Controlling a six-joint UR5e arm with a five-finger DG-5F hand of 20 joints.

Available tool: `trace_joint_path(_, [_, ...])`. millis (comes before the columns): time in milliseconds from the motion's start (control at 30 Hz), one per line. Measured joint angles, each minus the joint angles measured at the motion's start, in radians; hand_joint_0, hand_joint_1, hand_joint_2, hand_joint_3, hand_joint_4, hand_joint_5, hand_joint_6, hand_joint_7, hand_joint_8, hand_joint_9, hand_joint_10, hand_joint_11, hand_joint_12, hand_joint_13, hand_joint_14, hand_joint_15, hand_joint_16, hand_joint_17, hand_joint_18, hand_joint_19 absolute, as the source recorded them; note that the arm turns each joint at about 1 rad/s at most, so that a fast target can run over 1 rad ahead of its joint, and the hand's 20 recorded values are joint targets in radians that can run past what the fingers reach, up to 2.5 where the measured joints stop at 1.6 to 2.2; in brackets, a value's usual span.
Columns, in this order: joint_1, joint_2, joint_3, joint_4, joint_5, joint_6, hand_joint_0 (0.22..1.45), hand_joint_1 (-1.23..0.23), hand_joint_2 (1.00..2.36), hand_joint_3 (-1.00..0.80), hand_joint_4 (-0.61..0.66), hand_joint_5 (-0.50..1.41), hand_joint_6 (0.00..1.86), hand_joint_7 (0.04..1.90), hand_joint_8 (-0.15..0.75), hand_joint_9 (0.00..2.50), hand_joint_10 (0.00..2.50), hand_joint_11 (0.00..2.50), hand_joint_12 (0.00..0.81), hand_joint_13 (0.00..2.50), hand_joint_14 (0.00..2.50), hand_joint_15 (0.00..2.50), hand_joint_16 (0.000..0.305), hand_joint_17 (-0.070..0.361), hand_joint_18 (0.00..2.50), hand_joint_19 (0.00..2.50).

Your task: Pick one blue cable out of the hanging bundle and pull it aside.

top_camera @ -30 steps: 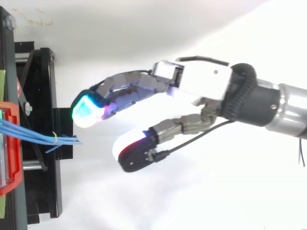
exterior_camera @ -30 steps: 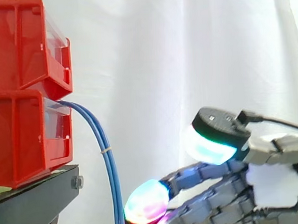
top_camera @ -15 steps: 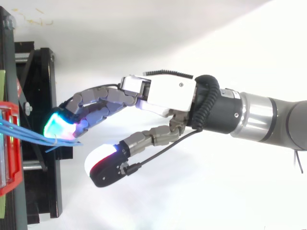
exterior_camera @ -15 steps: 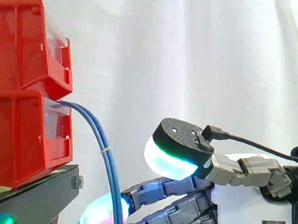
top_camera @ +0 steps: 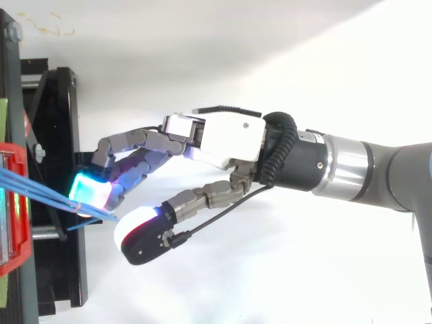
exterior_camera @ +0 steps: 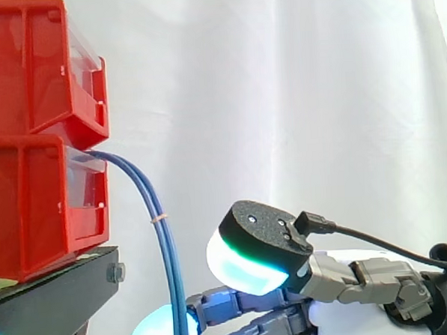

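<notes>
The blue cables (exterior_camera: pixel 166 253) hang from the lower red bin (exterior_camera: pixel 31 211) beside the black stand (exterior_camera: pixel 58 296). Since half a second ago, their free ends have swung toward the thumb (top_camera: pixel 142 233) in the top view. The robot hand (top_camera: pixel 216 138) has moved closer to the bins and sits lower. Its glowing fingertips (top_camera: pixel 91 192) now rest against the bundle, while the thumb stands apart, so the grasp is still wide.

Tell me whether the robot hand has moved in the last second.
Yes. In the top view the robot hand has come left toward the black stand, and its fingertips now reach the blue cables.
</notes>
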Motion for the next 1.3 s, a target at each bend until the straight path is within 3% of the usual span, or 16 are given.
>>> trace_joint_path(167, [-0.008, 0.001, 0.025, -0.017, -0.027, 0.012, 0.56, -0.65, 1.01, -0.41, 0.08, -0.07, 0.50, 1.31, 0.274, 0.85, 0.01, 0.33, 0.354, 0.61, 0.01, 0.31, 0.043, 0.097, 0.48, 0.47])
trace_joint_path(333, [-0.017, 0.001, 0.068, -0.084, -0.062, 0.036, 0.56, -0.66, 1.01, -0.36, 0.08, -0.11, 0.64, 1.09, 0.276, 0.84, 0.01, 0.36, 0.354, 0.61, 0.01, 0.31, 0.043, 0.098, 0.49, 0.48])
trace_joint_path(567, [-0.025, 0.009, 0.119, -0.207, -0.091, 0.060, 0.57, -0.66, 1.01, -0.38, 0.09, -0.12, 0.68, 1.02, 0.276, 0.85, 0.01, 0.36, 0.353, 0.61, 0.01, 0.31, 0.043, 0.098, 0.49, 0.47])
trace_joint_path(900, [-0.031, 0.043, 0.127, -0.287, -0.097, 0.063, 0.57, -0.63, 1.01, -0.40, 0.09, -0.11, 0.68, 1.03, 0.278, 0.86, 0.01, 0.37, 0.352, 0.62, 0.01, 0.32, 0.043, 0.098, 0.50, 0.47])
trace_joint_path(1300, [-0.043, 0.081, 0.129, -0.307, -0.097, 0.028, 0.57, -0.71, 1.01, -0.34, 0.11, -0.16, 0.84, 0.86, 0.286, 0.85, 0.02, 0.43, 0.358, 0.62, 0.01, 0.34, 0.044, 0.100, 0.50, 0.48])
